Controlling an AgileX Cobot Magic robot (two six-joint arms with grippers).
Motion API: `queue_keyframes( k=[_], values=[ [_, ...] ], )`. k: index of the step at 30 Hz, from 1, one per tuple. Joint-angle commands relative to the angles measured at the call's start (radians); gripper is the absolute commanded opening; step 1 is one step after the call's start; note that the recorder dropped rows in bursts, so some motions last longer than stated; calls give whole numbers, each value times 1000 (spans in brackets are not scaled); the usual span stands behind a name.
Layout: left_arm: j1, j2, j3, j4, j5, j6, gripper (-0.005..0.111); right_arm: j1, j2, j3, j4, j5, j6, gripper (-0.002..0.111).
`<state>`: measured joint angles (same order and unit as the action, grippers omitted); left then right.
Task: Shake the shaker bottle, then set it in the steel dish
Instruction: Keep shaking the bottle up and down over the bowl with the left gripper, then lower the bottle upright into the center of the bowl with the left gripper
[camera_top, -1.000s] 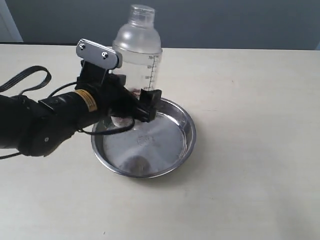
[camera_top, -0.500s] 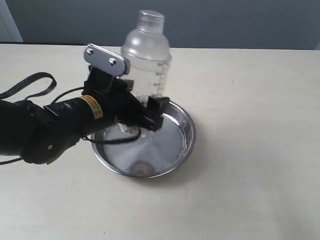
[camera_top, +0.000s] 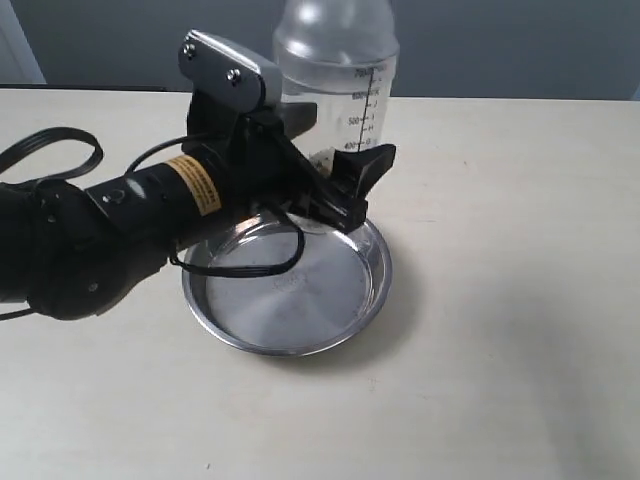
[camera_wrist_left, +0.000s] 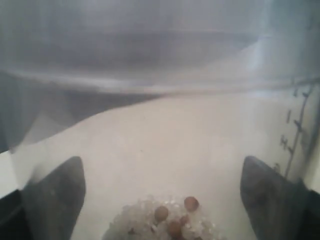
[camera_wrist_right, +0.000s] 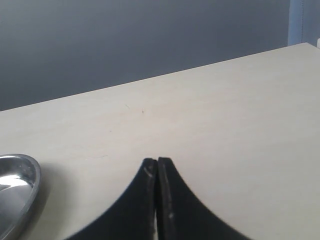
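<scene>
My left gripper (camera_top: 330, 150) is shut on the lower body of the shaker bottle (camera_top: 338, 70) and holds it upright above the far rim of the steel dish (camera_top: 372, 290). The bottle's cap runs off the top of the exterior view. Through the left wrist view the clear bottle wall (camera_wrist_left: 165, 130) fills the picture, with brown beads (camera_wrist_left: 172, 217) at its base and dark fingers (camera_wrist_left: 55, 200) pressed on either side. The dish sits flat on the table with nothing in it. My right gripper (camera_wrist_right: 157, 162) is shut on nothing, well above the table, off to the right of the dish.
A black cable loop (camera_top: 50, 150) is attached to the left arm, held off the beige table (camera_top: 520, 300). A dark wall runs along the table's far edge.
The left gripper has lifted the bottle up and to the right, from hanging above the dish to hanging higher above its far rim. The dish has stayed put.
</scene>
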<state>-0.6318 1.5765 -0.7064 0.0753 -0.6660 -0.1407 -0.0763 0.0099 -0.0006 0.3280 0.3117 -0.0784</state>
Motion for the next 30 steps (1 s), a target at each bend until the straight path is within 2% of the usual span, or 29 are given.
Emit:
queue_keyframes(
  k=[1, 3, 5, 8, 10, 11, 12, 14, 15, 18, 19, 20, 26, 28, 30],
  values=[
    [-1, -5, -12, -3, 79, 31, 0, -3, -5, 1, -1, -5, -1, -1],
    [-1, 18, -1, -3, 141, 53, 0, -3, -5, 1, -1, -5, -1, -1],
    [-1, 69, 20, -32, 141, 51, 0, -3, -5, 1, -1, -5, -1, -1],
    [4, 110, 13, -34, 35, 60, 0, -3, -5, 1, -1, -5, -1, -1],
    [-9, 17, -52, 55, -1, 55, 0, -3, -5, 1, -1, -5, -1, -1],
    [-20, -79, -136, 59, 66, 55, 0, -3, -5, 1, -1, -5, -1, -1],
    [-20, -108, -153, 53, 123, 55, 0, -3, -5, 1, -1, -5, -1, -1],
    [3, -75, -117, 20, 221, 69, 0, -3, -5, 1, -1, -5, -1, -1],
    [17, -34, -79, 0, 219, 72, 0, -3, -5, 1, -1, -5, -1, -1],
    [38, 98, 43, -75, 80, 22, 0, -3, -5, 1, -1, -5, -1, -1],
    [29, 121, 87, -8, -52, -33, 0, -3, -5, 1, -1, -5, -1, -1],
    [29, 121, 89, 28, -89, -50, 0, -3, -5, 1, -1, -5, -1, -1],
    [27, 124, 84, 98, -130, -67, 0, -3, -5, 1, -1, -5, -1, -1],
    [27, 124, 84, 100, -189, -92, 0, -3, -5, 1, -1, -5, -1, -1],
    [27, 124, 84, 168, -281, -179, 0, -3, -5, 1, -1, -5, 1, -1]
  ],
)
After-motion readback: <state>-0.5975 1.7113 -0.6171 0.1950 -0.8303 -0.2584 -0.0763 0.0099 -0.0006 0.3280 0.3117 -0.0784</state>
